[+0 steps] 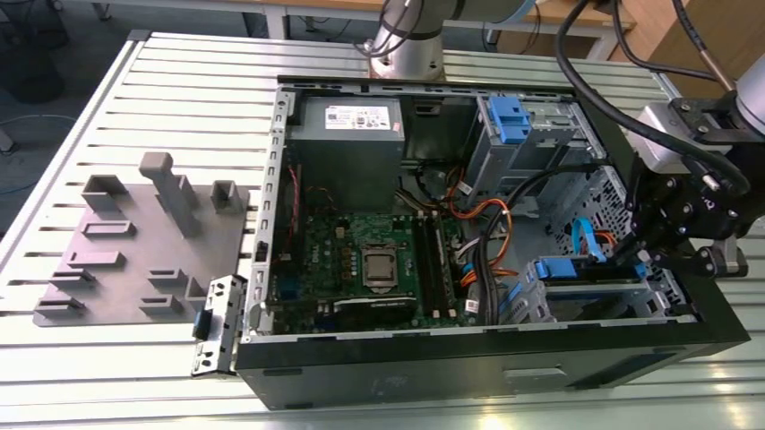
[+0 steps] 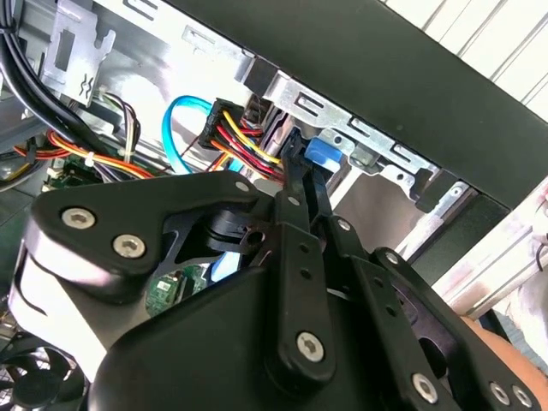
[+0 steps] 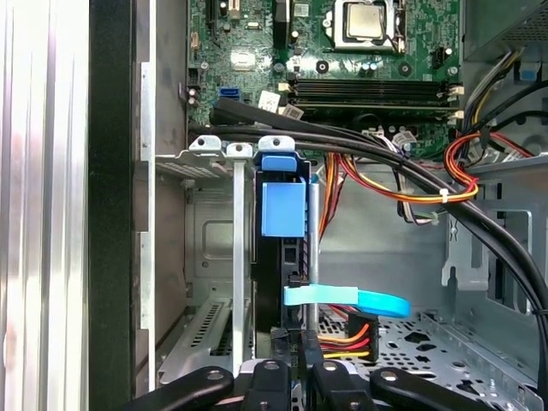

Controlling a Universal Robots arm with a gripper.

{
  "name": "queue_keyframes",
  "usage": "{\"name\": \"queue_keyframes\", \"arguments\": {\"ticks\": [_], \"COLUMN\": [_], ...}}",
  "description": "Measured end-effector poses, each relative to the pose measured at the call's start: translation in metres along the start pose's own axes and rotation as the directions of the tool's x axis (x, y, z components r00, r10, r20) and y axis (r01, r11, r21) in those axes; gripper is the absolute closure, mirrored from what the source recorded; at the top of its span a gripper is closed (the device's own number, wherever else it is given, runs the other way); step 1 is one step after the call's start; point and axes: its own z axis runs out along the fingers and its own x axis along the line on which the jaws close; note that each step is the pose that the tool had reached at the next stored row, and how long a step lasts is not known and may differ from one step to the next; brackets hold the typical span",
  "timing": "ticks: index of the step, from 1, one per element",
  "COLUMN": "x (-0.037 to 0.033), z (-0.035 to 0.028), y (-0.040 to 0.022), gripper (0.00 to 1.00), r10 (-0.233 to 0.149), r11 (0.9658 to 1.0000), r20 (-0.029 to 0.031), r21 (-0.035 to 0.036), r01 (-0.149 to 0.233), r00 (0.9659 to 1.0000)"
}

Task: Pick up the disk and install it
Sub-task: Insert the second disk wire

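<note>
The disk [image 3: 281,257] stands on edge in the metal drive cage [image 3: 210,257] at the case's front corner, its blue rail tab [image 3: 282,208] facing the motherboard. In the exterior view the disk [image 1: 586,279] lies in the cage at the case's lower right. My gripper [image 3: 295,347] is right at the disk's end, where the power plug sits. In the second wrist view the two thin fingers [image 2: 300,205] run together to a point at the blue rail [image 2: 325,154], with no gap between them. In the exterior view the gripper [image 1: 642,260] hangs over the cage's right end.
Black cables [image 3: 360,150] and coloured power wires [image 3: 402,193] cross just above the cage. A light blue data cable [image 3: 347,300] curls beside the disk. A second bay with a blue latch [image 1: 508,121] stands at the back. A grey fixture plate [image 1: 138,242] lies left of the case.
</note>
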Motion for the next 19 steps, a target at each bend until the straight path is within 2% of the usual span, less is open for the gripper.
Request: {"name": "queue_keyframes", "arguments": {"ticks": [2,5,7,19], "x": [-0.0001,0.0000,-0.0001,-0.0002], "z": [-0.0025,-0.0028,-0.0078,-0.0102], "y": [0.0000,0.0000,0.0000,0.0005], "gripper": [0.83,0.83,0.83,0.83], "r10": [0.000,0.000,0.000,0.000], "r11": [1.0000,1.0000,1.0000,1.0000], "r20": [-0.0008,-0.0004,-0.0008,-0.0008], "r21": [0.0001,0.0000,0.0001,0.0001], "r01": [0.000,0.000,0.000,0.000], "r00": [1.0000,1.0000,1.0000,1.0000]}}
